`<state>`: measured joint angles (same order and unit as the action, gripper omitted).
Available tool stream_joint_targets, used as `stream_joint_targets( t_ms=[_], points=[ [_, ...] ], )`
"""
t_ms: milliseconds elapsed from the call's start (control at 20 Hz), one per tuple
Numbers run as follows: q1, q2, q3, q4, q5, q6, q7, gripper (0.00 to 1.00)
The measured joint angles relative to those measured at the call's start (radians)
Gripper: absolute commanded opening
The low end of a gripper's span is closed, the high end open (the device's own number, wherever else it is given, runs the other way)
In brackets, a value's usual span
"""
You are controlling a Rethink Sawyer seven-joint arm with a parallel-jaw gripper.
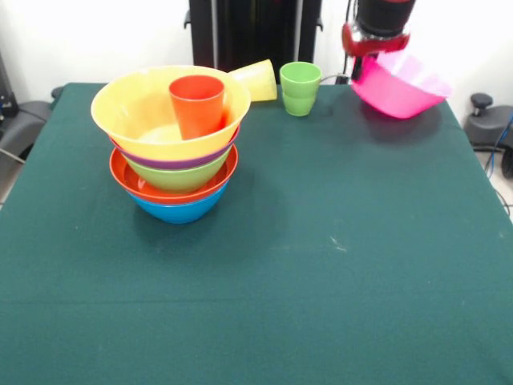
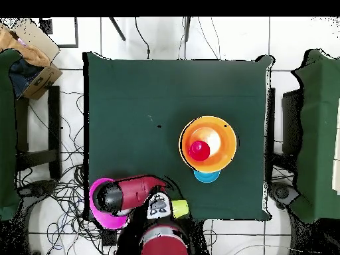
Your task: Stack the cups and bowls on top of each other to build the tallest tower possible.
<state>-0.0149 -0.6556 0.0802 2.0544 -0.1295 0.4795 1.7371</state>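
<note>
Front view: the red and black arm comes down at the far right corner of the table [image 1: 321, 265], its end effector [image 1: 358, 68] grasping the pink bowl [image 1: 401, 84] by its rim, bowl tilted, mouth facing up and right. The tower [image 1: 176, 152] stands left, red cup [image 1: 197, 104] upright inside. The yellow cup [image 1: 255, 79] lies sideways beside the upright green cup [image 1: 300, 88]
</note>
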Motion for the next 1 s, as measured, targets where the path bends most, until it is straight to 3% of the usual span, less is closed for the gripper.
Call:
stream_joint_targets(
  t_ms=[400, 600, 650, 1000],
  points=[
    [-0.079, -0.194, 0.044, -0.064, 0.101, 0.417, 0.0, 0.0],
    [-0.104, -0.242, 0.056, -0.113, 0.109, 0.528, 0.0, 0.0],
    [-0.121, -0.266, 0.065, -0.155, 0.108, 0.604, 0.0, 0.0],
    [-0.189, -0.307, 0.107, -0.329, 0.105, 0.881, 0.0, 0.0]
  ],
)
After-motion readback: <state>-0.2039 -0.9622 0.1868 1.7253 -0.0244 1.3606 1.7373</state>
